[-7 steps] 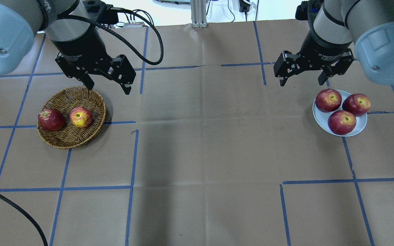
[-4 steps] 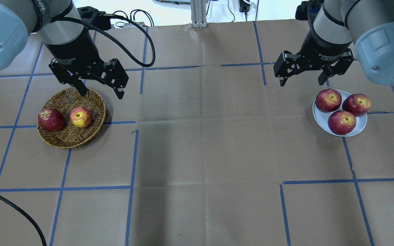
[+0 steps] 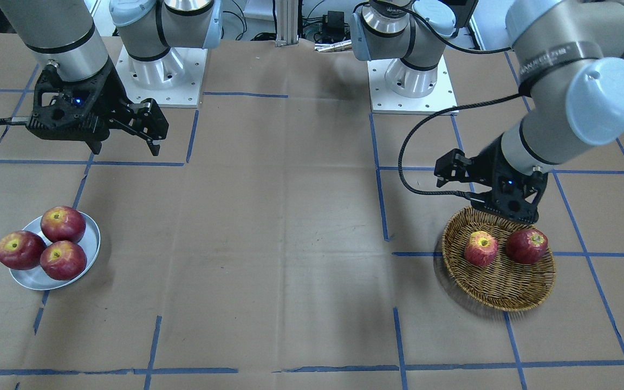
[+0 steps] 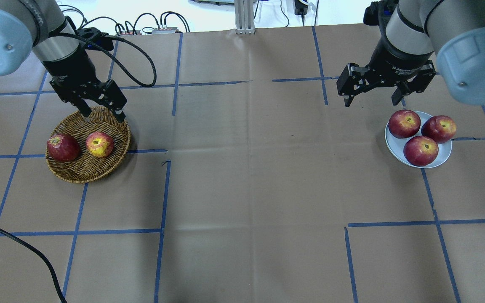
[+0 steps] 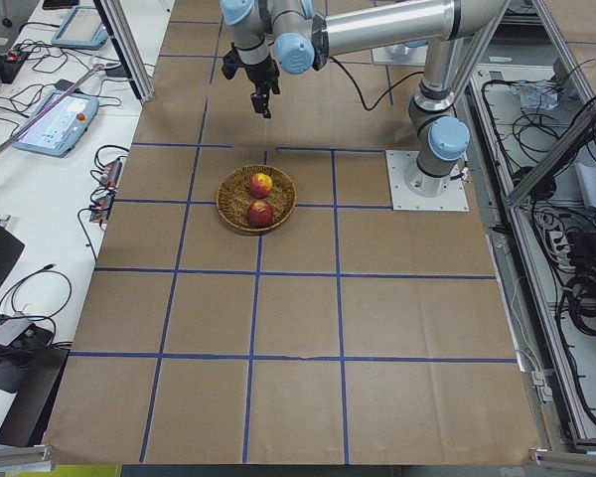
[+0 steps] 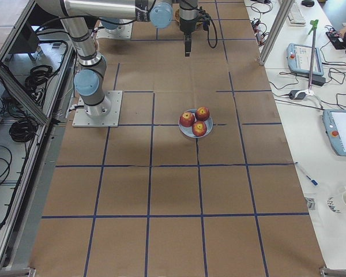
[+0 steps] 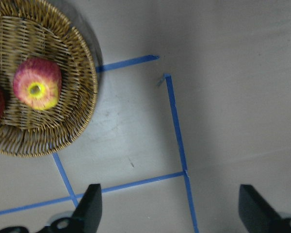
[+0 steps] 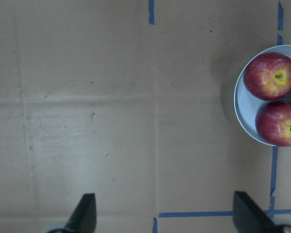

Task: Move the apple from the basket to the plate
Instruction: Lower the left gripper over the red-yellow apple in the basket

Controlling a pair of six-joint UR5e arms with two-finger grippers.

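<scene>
There are five apples in all: two in the single basket (image 4: 78,176) and three on the single plate (image 4: 393,147). The apple (image 4: 99,144), pinkish-red with a yellow patch round its stem hollow, lies in the basket just beside a darker red apple (image 4: 62,147), with a small gap between them. The three glossy apples (image 4: 421,150) crowd the plate, well apart from the basket. Of the two grippers, the left gripper (image 4: 103,115) hangs over the basket's far rim and the right gripper (image 4: 371,102) hangs near the plate. Both have their fingers spread wide and hold nothing. The table (image 4: 246,168) is covered in brown paper, gridded with blue tape (image 4: 118,230). Beside it, a white bench (image 6: 334,173) carries two teach pendants (image 6: 303,57) and loose cables.
</scene>
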